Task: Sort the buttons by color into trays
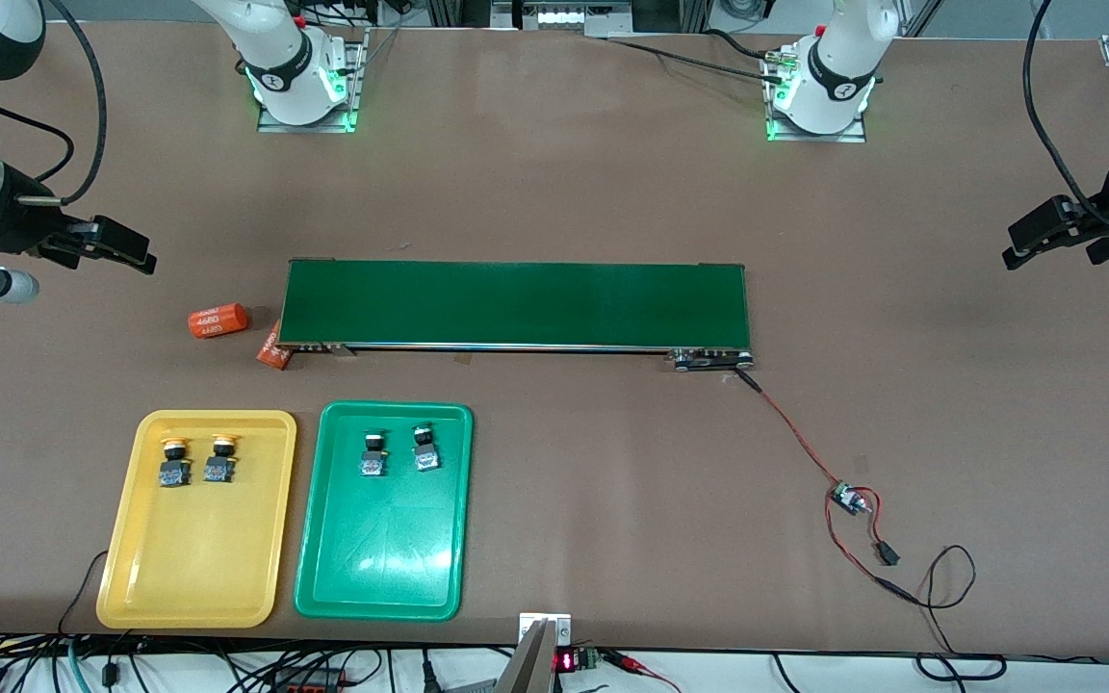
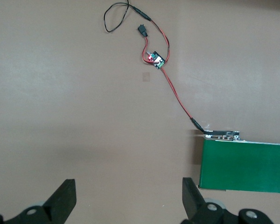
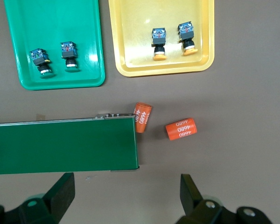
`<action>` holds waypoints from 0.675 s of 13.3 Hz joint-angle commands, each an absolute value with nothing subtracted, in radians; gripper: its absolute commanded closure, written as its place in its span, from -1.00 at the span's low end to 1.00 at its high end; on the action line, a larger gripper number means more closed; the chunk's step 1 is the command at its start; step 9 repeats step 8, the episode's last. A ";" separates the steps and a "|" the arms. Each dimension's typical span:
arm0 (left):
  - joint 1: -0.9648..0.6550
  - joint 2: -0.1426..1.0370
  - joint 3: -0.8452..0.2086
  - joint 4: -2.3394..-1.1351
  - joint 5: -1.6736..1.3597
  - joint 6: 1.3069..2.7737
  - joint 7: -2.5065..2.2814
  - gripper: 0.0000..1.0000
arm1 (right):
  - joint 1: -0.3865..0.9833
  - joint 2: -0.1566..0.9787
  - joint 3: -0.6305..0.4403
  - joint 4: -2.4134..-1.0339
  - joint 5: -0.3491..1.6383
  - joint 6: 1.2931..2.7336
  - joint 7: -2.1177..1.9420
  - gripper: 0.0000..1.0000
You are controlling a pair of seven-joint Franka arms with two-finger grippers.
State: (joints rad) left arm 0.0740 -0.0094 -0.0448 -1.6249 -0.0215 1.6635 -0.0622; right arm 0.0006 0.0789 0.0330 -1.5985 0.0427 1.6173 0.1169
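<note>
The yellow tray holds two yellow-capped buttons side by side at its end nearest the belt. The green tray beside it holds two green-capped buttons at the same end. The right wrist view shows both trays and all the buttons. My right gripper is open and empty, in the air at the right arm's end of the table. My left gripper is open and empty over bare table at the left arm's end.
A long dark-green conveyor belt lies mid-table. Two orange cylinders marked 4680 lie at its end toward the right arm. A red-black wire with a small board runs from its other end.
</note>
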 commanded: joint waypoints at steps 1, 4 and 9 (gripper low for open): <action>0.074 -0.035 -0.049 -1.629 -0.011 1.637 -0.048 -1.00 | 0.002 0.061 0.028 -1.618 0.063 1.609 0.115 -1.00; 0.074 -0.035 -0.048 -1.629 -0.011 1.637 -0.048 -1.00 | 0.005 0.060 0.031 -1.617 0.055 1.592 0.092 -1.00; 0.075 -0.034 -0.048 -1.628 -0.011 1.641 -0.048 -1.00 | 0.009 0.054 0.029 -1.612 -0.001 1.542 0.090 -1.00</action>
